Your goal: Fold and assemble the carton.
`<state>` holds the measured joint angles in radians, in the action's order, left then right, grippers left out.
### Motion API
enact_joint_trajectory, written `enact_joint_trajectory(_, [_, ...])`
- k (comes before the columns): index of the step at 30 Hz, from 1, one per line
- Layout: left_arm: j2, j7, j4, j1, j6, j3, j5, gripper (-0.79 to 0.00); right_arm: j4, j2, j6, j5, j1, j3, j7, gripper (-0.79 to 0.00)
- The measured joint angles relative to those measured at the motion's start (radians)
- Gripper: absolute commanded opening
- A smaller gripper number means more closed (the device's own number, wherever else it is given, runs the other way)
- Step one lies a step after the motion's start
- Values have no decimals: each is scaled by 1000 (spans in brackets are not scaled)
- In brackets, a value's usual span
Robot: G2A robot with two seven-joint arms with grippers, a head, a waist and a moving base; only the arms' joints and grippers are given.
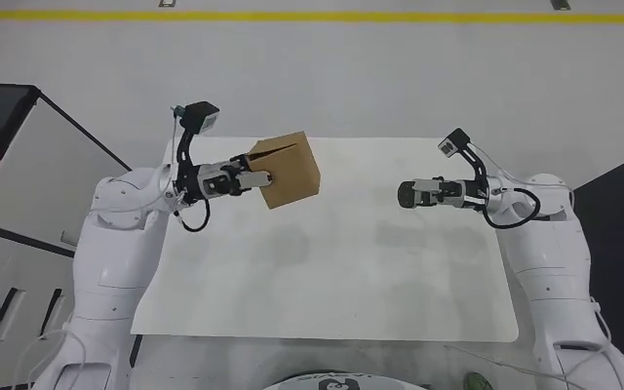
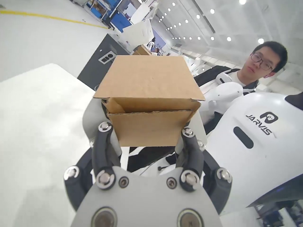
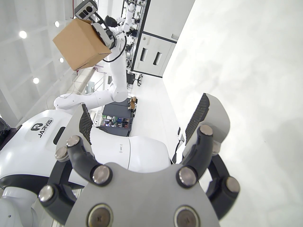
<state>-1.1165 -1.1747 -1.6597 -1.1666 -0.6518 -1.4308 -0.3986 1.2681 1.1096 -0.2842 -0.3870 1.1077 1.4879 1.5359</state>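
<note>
**A:** As seen from the top view, holding the carton (image 1: 291, 171) in the left gripper (image 1: 255, 178), up off the table (image 1: 390, 283), over its far left part.

**B:** And the right gripper (image 1: 405, 193)?

**A:** Hanging well apart from it over the table's right side. Carrying nothing.

**B:** Checked the left wrist view?

**A:** Yes. Shows both fingers (image 2: 196, 124) closed on the near end of the carton (image 2: 149, 81), one on each side. Looks squared up into a box already, with a dark slot under the top panel's edge and a flap (image 2: 113, 106) folded inward there, not fully seated.

**B:** Right wrist view?

**A:** Shows the fingers (image 3: 201, 112) spread wide with nothing between them. Also catches the carton (image 3: 80, 45) far off, tilted on a corner, in the left gripper (image 3: 101, 32).

**B:** Worried about anything?

**A:** Plenty. Gripping at one end only, so could crush or crease the cardboard if squeezed harder. Could let the carton swing or slip out if turned fast. Could spring that flap back open by pushing from the wrong side, or skew the whole box by pressing with no support behind it. Better to bring the free gripper in slowly and brace the far face before closing anything.
</note>
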Motion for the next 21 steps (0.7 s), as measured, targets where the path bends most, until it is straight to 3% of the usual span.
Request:
enact_joint_trajectory(3, [6, 76, -5, -9, -71, 18, 31, -785, 0, 0, 0, 0, 0, 0, 0, 0])
enact_joint_trajectory(13, [7, 88, -15, -10, -82, 17, 47, -785, 0, 0, 0, 0, 0, 0, 0, 0])
enact_joint_trajectory(17, [15, 214, -62, -23, -210, 22, 156, -785, 0, 0, 0, 0, 0, 0, 0, 0])
enact_joint_trajectory(21, [38, 393, -92, -13, -362, 25, 380, -785, 0, 0, 0, 0, 0, 0, 0, 0])
